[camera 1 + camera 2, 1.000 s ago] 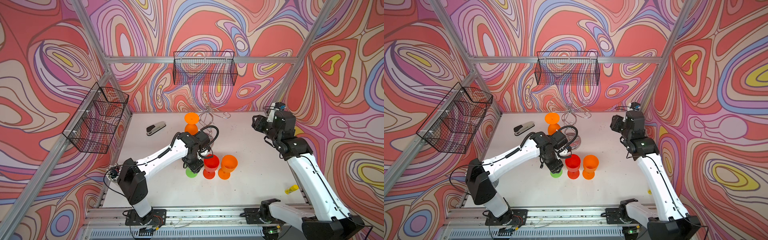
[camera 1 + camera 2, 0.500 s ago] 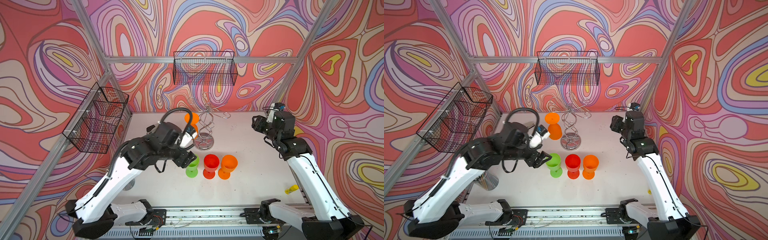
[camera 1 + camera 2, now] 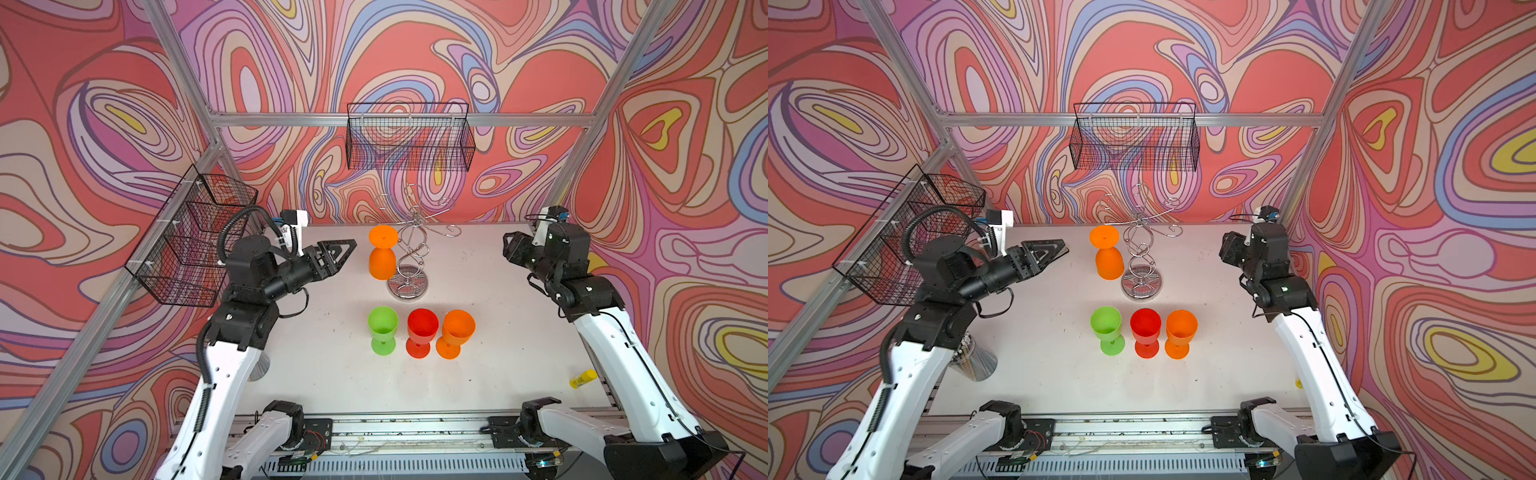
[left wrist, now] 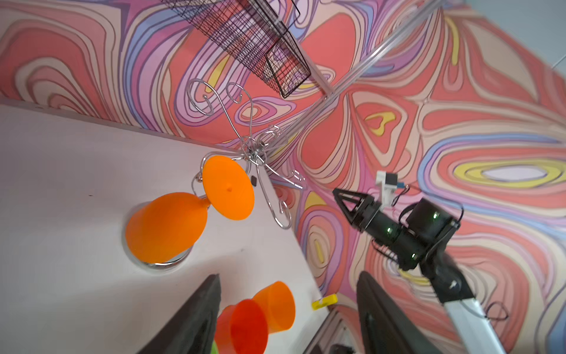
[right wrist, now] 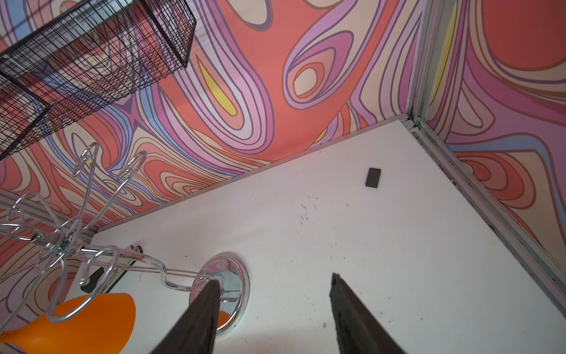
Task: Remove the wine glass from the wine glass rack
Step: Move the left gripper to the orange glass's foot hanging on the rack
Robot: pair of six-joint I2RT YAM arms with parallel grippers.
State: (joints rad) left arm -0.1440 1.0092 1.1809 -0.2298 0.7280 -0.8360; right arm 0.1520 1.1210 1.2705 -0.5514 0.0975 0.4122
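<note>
The wine glass (image 3: 382,254), an orange one, is hanging upside down by its foot from a hook arm of the rack (image 3: 409,286), its bowl reaching down just beside the spiral stem, close over the round base, so the lift-off is not yet begun. The left end effector (image 3: 347,248) is pointing at it from nearby without touching it, its jaws standing partly open and holding nothing. The right end effector (image 5: 274,279) is waiting on the rack's other side, well apart, likewise partly open and empty. A green glass (image 3: 382,328), a red glass (image 3: 422,330) and a second orange glass (image 3: 457,330) are standing upright in a row on the tabletop (image 3: 324,365), and the other hooks are looking bare, so this is probably the last one remaining to unhook and set down
</note>
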